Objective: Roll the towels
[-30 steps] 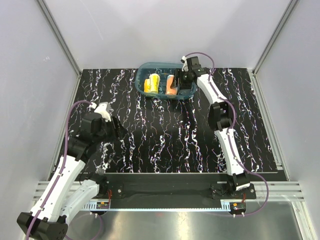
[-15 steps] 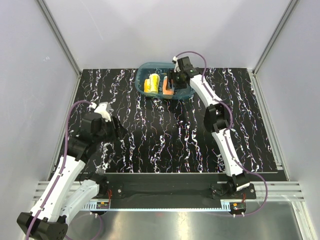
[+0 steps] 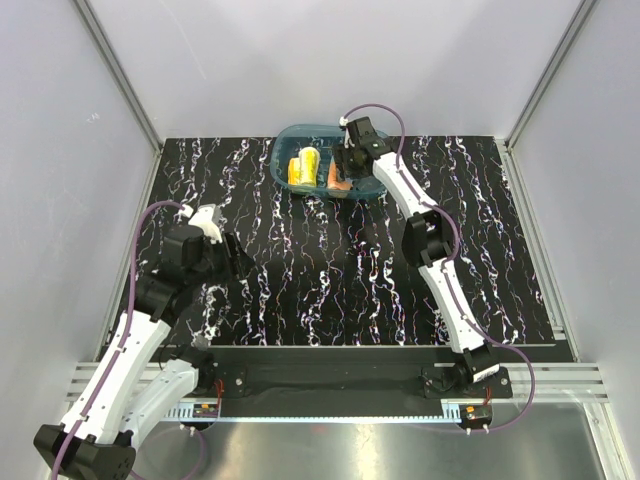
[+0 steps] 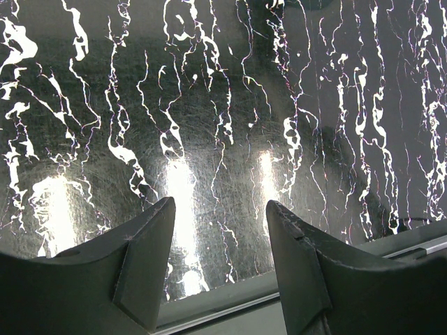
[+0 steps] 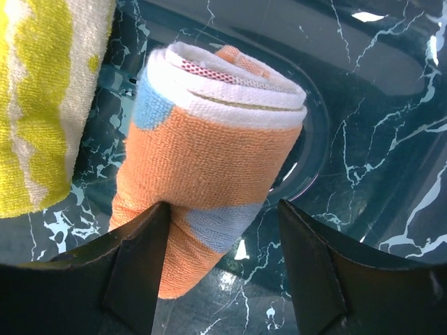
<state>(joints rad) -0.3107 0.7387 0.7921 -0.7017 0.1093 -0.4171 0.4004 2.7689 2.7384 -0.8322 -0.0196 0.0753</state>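
Right gripper (image 5: pixel 222 209): jaws spread, low over the tub (image 5: pixel 363 84).
Orange towel (image 5: pixel 209 160): rolled, in tub, near end partly between the jaws.
Yellow towel (image 5: pixel 35 105): in tub, just beside orange one.
Left gripper (image 4: pixel 220 206): jaws spread, over table (image 4: pixel 223 105).

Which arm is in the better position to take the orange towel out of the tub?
The right arm, probably. The right gripper hangs open inside the teal tub, one jaw on the rolled orange towel, the other beside it. The left gripper is open over the bare table at the near left, far from the tub.
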